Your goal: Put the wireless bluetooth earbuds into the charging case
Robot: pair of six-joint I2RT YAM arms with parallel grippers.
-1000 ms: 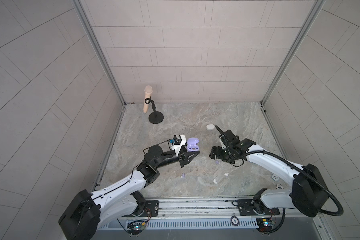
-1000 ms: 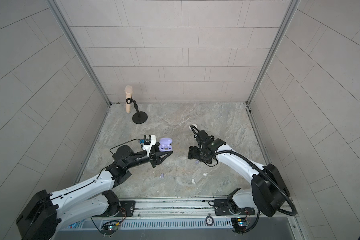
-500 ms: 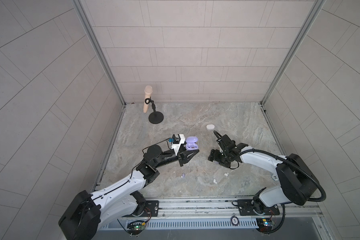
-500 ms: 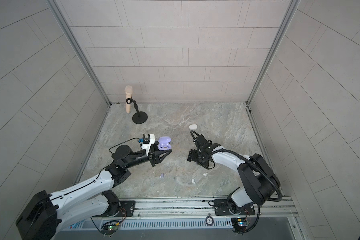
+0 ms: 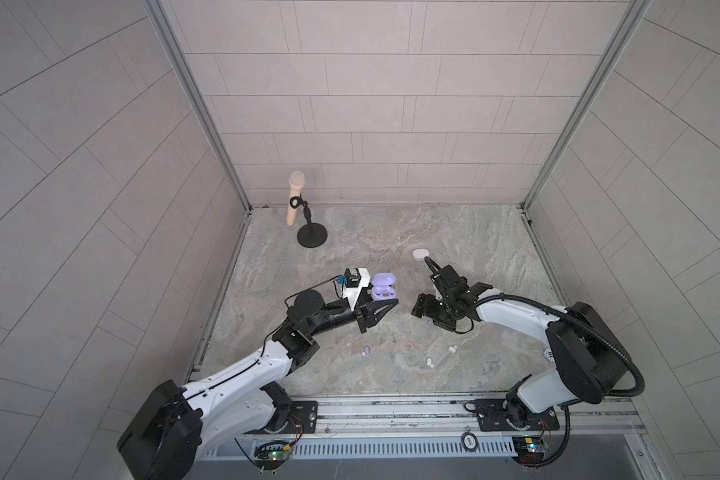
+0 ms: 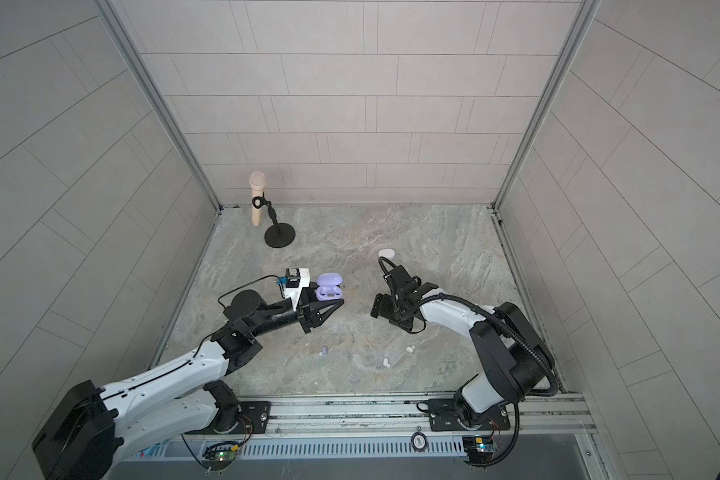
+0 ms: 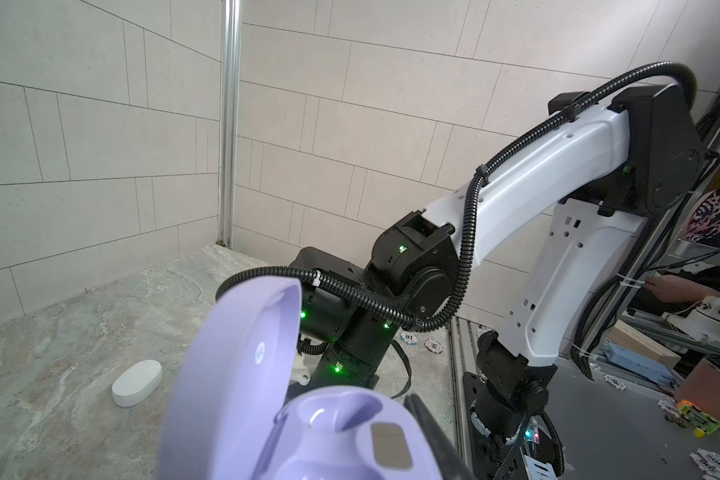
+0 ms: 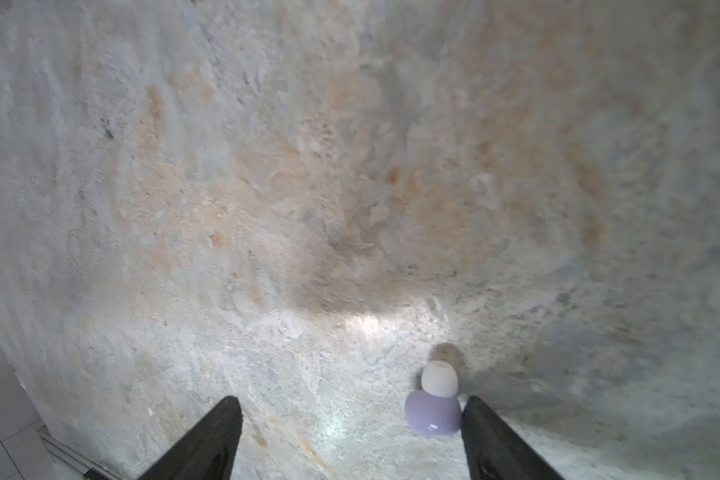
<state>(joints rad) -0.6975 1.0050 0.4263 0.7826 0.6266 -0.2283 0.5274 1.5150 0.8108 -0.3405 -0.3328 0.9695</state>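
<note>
Just behind the right tool (image 8: 352, 401) lies a white case (image 5: 420, 253).

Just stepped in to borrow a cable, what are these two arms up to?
The left gripper holds a lilac charging case off the table, lid open, its visible socket empty. The right gripper is down at the table with jaws open around a lilac earbud, not yet closed on it. Another lilac bud and two white buds lie loose nearer the front.
</note>
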